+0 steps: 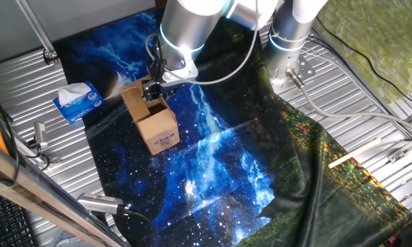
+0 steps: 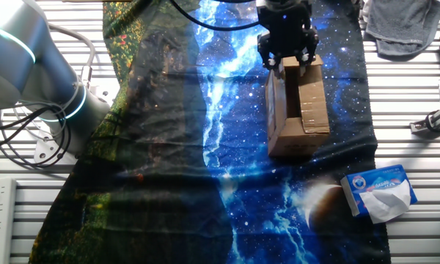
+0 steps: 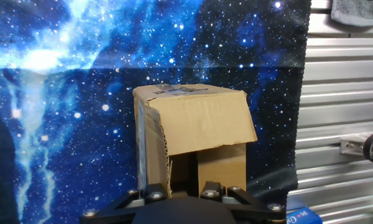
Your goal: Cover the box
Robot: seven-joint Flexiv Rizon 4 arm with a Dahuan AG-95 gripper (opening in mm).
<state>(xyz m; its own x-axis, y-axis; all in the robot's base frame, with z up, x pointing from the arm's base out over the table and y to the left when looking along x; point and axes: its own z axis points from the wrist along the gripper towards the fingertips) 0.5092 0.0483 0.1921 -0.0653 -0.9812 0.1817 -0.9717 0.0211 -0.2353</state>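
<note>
Item: small brown corrugated cardboard box [image 1: 156, 123], standing on a dark blue galaxy-print cloth [image 1: 213, 165] spread over a ribbed metal worktop [image 1: 27, 89]; it sits left of centre in one fixed view and upper right of centre in the other fixed view. Dark print [image 1: 164, 140] on the cardboard faces the lower edge of the frame in one fixed view. Top flaps partly raised: one flap [image 1: 132, 99] stands up toward the upper left, and in the hand view a broad flap [image 3: 202, 121] leans across the opening (interior shows dark beneath it). Black two-finger tool [image 2: 286, 53] on a silver robot arm [image 1: 185, 27], positioned at the box's far end over the opening; whether its fingers are spread or closed on a flap cannot be told, since the fingertips are hidden. Also present: a blue and white tissue box [image 1: 77, 101] at the left of one fixed view, well apart from the carton; a grey cloth [image 2: 403, 26] at the upper right of the other fixed view.
</note>
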